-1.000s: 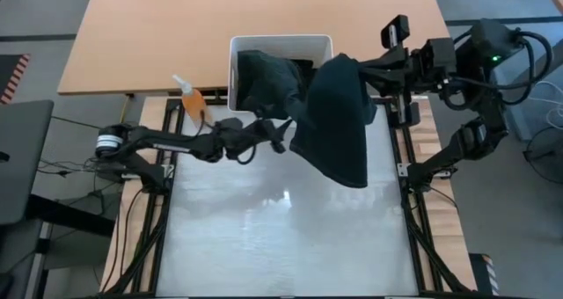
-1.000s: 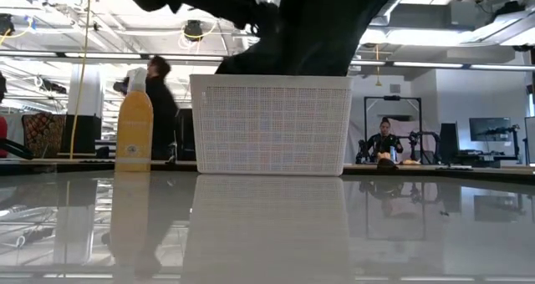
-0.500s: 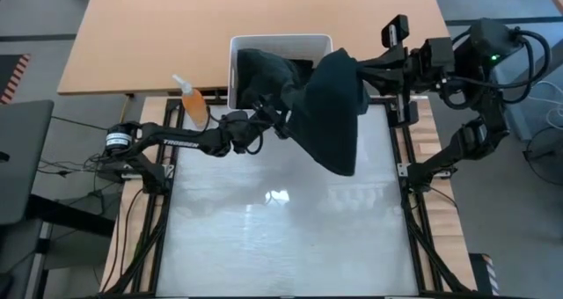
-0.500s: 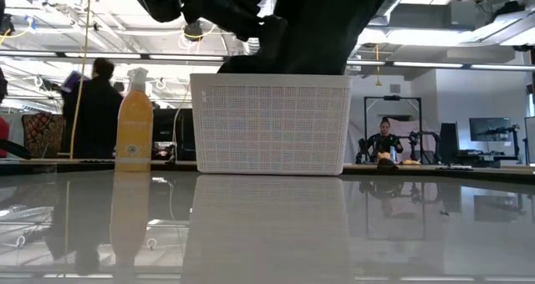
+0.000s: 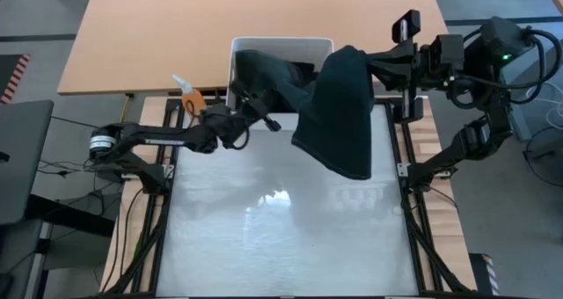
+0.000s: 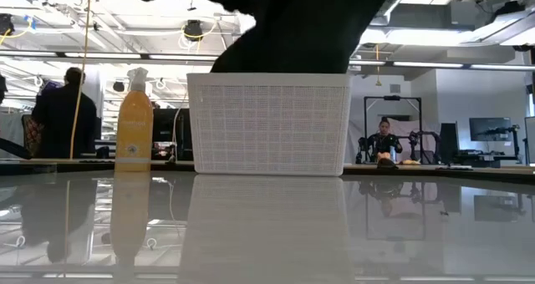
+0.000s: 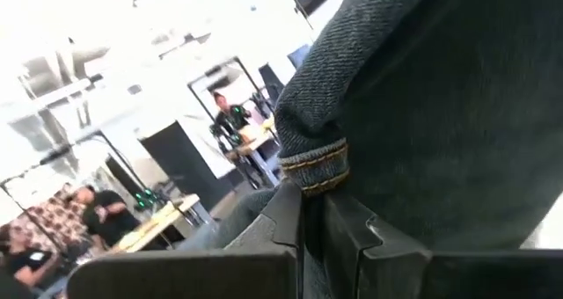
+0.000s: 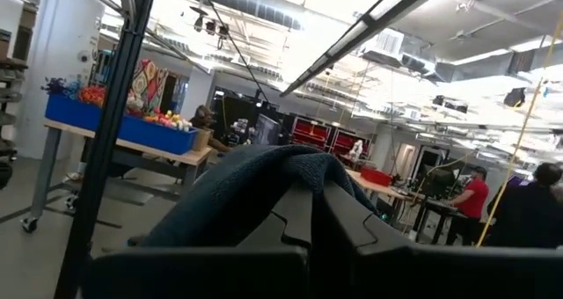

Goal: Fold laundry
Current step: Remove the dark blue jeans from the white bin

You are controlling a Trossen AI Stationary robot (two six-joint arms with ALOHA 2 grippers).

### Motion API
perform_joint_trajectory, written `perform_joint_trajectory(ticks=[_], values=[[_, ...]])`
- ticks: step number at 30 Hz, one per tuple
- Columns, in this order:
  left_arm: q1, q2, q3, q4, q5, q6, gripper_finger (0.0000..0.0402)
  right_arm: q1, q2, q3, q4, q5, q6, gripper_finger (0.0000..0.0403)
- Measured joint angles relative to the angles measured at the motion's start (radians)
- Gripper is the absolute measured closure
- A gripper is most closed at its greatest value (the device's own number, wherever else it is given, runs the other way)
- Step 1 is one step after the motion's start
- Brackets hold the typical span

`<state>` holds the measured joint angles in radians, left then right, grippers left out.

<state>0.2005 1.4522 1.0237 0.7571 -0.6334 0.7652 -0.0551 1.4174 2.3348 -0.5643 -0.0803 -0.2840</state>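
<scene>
Cloth: a big dark green soft garment hangs in the air, half over the white plastic mesh bin and half over the shiny grey table.
Right gripper: the right gripper is up high by the bin's right side, pinched tight on the top fold of the cloth.
Left gripper: the left gripper is at the cloth's left edge, near the bin's front. It is clamped on a hem with yellow stitching.
More laundry: other dark clothes lie in the bin.
Risk: I think the left grip holds just a thin edge. A hard pull could slip it out.
Risk two: the hanging cloth could snag the bin and drag it toward the orange spray bottle.
</scene>
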Motion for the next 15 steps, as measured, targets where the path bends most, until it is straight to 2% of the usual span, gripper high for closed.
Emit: perform_joint_trajectory(ticks=[4,8,10,12,15], values=[[-0.001,-0.126,0.001,-0.03,0.103,0.009,0.0399,0.0,0.0,0.0,0.072,0.0,-0.114,0.0373],[-0.003,-0.252,0.081,-0.212,0.248,-0.08,0.04,0.0,0.0,0.0,0.202,-0.012,-0.257,0.0376],[-0.003,-0.3,0.142,-0.319,0.344,-0.132,0.04,0.0,0.0,0.0,0.277,-0.068,-0.295,0.0376],[-0.003,-0.321,0.211,-0.41,0.446,-0.174,0.0401,0.0,0.001,0.0,0.369,-0.139,-0.293,0.0376],[-0.003,-0.331,0.334,-0.575,0.601,-0.253,0.0401,0.0,0.001,0.0,0.5,-0.196,-0.202,0.0376]])
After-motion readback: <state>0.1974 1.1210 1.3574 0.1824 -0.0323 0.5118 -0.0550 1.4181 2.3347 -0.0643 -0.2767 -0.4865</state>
